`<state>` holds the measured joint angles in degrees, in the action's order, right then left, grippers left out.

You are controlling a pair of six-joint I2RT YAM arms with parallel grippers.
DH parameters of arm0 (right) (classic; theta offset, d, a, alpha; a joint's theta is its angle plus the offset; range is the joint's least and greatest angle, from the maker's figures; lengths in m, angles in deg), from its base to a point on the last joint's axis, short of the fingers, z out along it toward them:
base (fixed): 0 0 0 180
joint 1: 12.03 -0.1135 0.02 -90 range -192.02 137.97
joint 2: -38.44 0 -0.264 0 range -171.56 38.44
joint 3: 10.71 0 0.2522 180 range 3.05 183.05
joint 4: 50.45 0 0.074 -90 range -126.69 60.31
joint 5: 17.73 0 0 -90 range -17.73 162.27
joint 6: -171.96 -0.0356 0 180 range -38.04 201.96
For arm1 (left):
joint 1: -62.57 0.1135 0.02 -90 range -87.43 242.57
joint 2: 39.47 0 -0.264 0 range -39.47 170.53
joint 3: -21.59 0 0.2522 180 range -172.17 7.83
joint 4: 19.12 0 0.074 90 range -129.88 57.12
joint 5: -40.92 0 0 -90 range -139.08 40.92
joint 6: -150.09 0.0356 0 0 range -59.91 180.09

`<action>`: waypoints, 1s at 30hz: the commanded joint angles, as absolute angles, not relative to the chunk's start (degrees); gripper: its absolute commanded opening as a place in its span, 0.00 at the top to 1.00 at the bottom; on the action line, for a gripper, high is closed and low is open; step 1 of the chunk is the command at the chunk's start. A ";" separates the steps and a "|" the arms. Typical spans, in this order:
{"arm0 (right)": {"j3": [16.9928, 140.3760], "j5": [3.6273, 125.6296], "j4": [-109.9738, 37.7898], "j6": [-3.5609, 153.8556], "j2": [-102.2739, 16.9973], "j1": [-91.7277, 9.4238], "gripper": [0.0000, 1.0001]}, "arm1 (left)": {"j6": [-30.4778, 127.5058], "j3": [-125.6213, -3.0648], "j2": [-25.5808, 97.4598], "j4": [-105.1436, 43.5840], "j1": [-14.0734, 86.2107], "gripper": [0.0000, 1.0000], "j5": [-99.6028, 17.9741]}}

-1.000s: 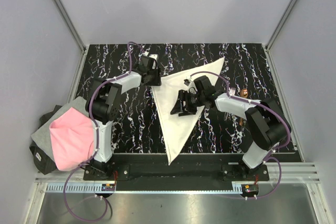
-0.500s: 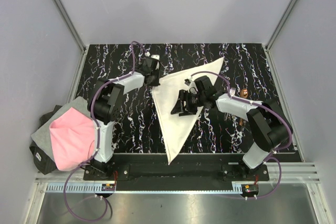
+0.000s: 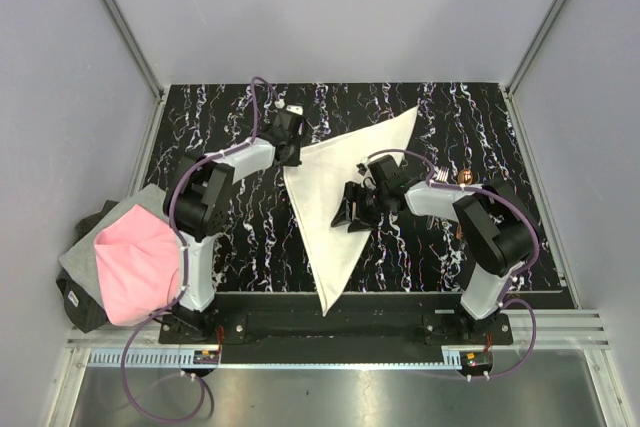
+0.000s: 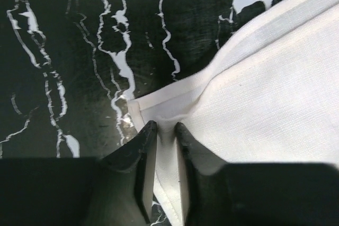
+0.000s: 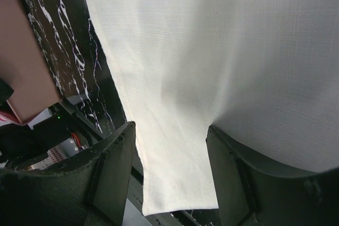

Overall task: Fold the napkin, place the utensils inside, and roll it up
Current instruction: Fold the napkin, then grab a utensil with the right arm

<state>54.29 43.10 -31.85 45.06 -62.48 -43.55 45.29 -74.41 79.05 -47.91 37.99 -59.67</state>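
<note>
The cream napkin point(image 3: 325, 197) lies folded into a long triangle on the black marble table point(image 3: 220, 217). My left gripper point(image 3: 288, 152) sits at its left corner. In the left wrist view the left gripper point(image 4: 163, 126) is shut on a puckered bit of the napkin's hem point(image 4: 254, 88). My right gripper point(image 3: 352, 215) rests over the napkin's middle. In the right wrist view the right gripper point(image 5: 169, 130) is open, and the napkin point(image 5: 212, 51) lies flat between its fingers. The silver fork point(image 3: 441, 176) and copper-brown utensil point(image 3: 466, 179) lie right of the napkin, partly behind the right arm.
A pink and grey cloth point(image 3: 135, 257) is heaped off the table's left edge. Grey walls with metal rails enclose the table at the back and sides. The arm bases stand on the rail point(image 3: 330, 327) at the near edge.
The left gripper has closed on the napkin's left corner and drawn it slightly left. The far right corner shifted left too. The right gripper has slid a little toward the near side.
</note>
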 commanded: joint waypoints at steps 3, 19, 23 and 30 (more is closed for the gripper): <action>54.03 44.94 -32.12 45.22 -62.37 -43.23 0.35 | 46.91 -74.17 74.27 -47.47 37.96 0.68 -64.89; 63.07 50.72 -13.50 56.90 -45.59 -23.56 0.34 | 44.80 -77.78 54.68 -59.85 40.06 0.01 -53.83; 66.76 58.54 -6.12 60.77 -45.49 -17.04 0.33 | 43.31 -76.47 47.65 -62.59 46.72 0.01 -41.30; 73.36 57.42 -5.22 60.43 -51.63 -16.24 0.33 | 45.85 -68.75 39.73 -61.73 52.02 0.01 -41.87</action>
